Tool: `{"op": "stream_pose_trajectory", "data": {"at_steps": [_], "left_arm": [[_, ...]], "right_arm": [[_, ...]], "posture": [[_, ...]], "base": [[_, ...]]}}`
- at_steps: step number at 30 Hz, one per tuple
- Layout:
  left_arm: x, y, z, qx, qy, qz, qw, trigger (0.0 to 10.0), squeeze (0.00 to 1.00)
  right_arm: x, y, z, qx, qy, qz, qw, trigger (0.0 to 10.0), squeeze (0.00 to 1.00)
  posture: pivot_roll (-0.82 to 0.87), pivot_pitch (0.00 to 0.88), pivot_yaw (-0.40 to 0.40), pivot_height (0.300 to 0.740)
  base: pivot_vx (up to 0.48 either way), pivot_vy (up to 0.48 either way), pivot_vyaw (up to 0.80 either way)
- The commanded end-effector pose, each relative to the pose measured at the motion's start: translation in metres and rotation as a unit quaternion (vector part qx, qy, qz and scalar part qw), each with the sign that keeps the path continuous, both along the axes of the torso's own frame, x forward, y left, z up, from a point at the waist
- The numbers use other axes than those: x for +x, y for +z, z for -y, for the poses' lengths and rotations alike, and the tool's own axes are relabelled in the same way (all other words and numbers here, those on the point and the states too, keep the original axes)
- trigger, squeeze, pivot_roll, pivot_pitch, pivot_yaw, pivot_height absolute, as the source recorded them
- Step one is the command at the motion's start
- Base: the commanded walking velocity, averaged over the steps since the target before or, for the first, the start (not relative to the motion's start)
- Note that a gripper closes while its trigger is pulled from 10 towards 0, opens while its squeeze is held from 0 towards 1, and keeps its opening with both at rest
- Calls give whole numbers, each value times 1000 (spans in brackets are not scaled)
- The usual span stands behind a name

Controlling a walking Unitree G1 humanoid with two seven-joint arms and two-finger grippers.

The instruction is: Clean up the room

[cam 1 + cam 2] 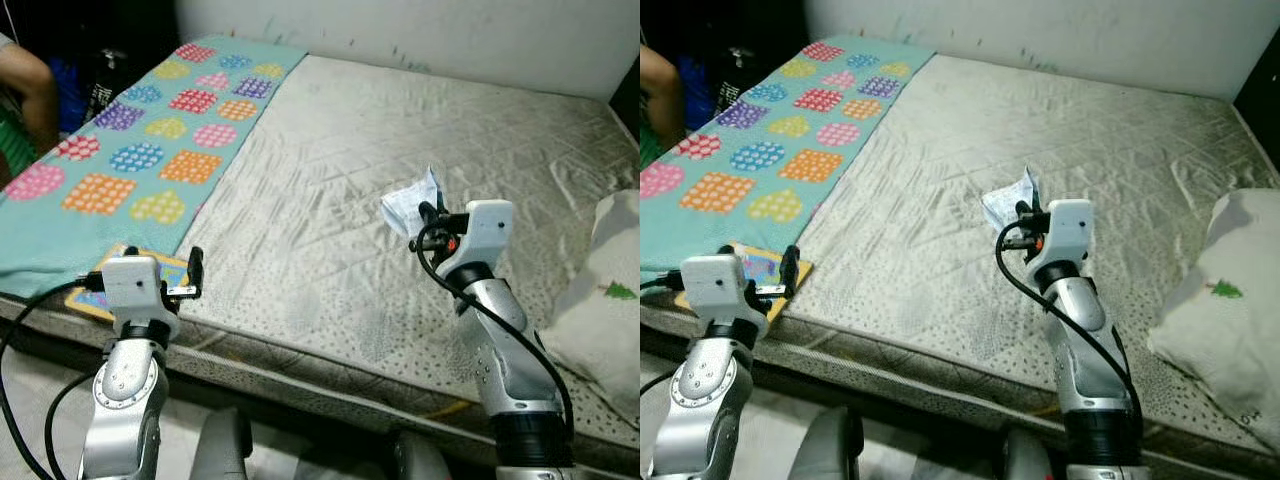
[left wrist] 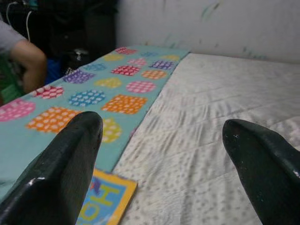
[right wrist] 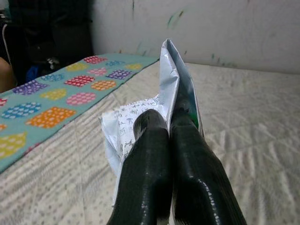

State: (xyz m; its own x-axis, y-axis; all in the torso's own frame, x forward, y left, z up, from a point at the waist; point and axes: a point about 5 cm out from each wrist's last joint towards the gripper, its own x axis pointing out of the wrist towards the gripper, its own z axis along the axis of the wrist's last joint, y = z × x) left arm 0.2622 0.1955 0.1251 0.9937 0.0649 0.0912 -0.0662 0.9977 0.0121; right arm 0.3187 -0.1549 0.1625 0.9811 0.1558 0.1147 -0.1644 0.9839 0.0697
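Above the mattress (image 1: 420, 150), right gripper (image 3: 168, 126): fingers pinched together on one paper wrapper (image 3: 176, 79).
Left gripper (image 2: 164, 136): fingers wide apart, empty; one book (image 2: 105, 201) just below.

Counted one mattress (image 1: 400, 150), one teal blanket (image 1: 140, 150) with coloured patches, one white pillow (image 1: 610, 290) bearing a small green tree, and one flat yellow-edged book (image 1: 95, 295) at the near edge. Noted one crumpled wrapper (image 1: 410, 205), pinched in one of two grippers (image 1: 428, 214) (image 1: 190, 275). Saw one person's arm (image 1: 30, 90) beyond the blanket.
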Motion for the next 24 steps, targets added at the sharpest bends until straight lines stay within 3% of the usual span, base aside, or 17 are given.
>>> {"op": "stream_pose_trajectory", "data": {"at_steps": [1,5,13,21,24], "left_arm": [[-3,2,3,-2,-14,3,1000,10000,0],[-6,2,8,0,-22,-1,1000,10000,0],[-14,0,6,3,-12,-13,1000,10000,0],[-12,-2,22,-11,-50,-24,998,10000,0],[-8,0,23,-12,-52,-21,998,10000,0]], "right_arm": [[-4,2,2,5,-4,3,1000,10000,0],[-11,-12,-2,16,-9,-19,1000,10000,0],[-13,-14,-14,19,8,-31,999,10000,0],[-16,-17,-3,21,-26,-43,999,10000,0],[-19,-27,0,4,-53,-77,996,10000,0]], "posture": [[27,0,-34,695],[54,0,-32,719],[51,0,-41,740],[21,10,-22,740],[15,9,-25,740]], "base": [[0,0,0],[0,0,0],[0,0,0],[0,0,0],[0,0,0]]}}
